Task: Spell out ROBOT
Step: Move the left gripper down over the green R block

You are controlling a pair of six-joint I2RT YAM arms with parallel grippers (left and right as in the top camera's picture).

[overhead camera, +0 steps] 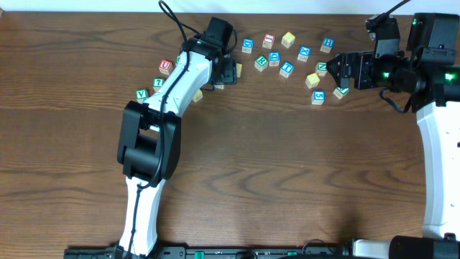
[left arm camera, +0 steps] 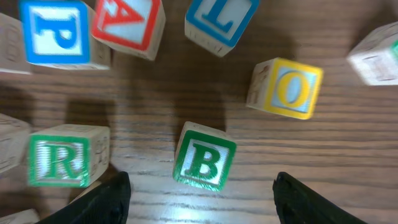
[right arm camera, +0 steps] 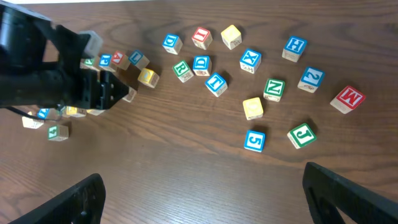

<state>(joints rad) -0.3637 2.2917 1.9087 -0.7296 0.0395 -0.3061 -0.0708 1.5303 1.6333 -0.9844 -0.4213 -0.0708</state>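
In the left wrist view, a green B block (left arm camera: pixel 204 155) lies just ahead of my open left gripper (left arm camera: pixel 199 205), between its two fingers. A green R block (left arm camera: pixel 61 160) sits beside the left finger. A yellow O block (left arm camera: pixel 287 89) lies farther off to the right. My left gripper (overhead camera: pixel 228 72) hovers over this cluster at the table's back. My right gripper (right arm camera: pixel 214 199) is open and empty above bare wood, and in the overhead view (overhead camera: pixel 338 70) it is at the back right. Another green R block (right arm camera: pixel 182 69) lies in the loose group. I see no T block.
Blue P (left arm camera: pixel 55 31), red A (left arm camera: pixel 127 22) and blue L (left arm camera: pixel 219 18) blocks lie beyond the B. Several loose blocks are scattered ahead of the right gripper, including blue 5 (right arm camera: pixel 254 140), green J (right arm camera: pixel 301 134) and red M (right arm camera: pixel 346 99). Three blocks (overhead camera: pixel 158 83) lie left of the left arm.
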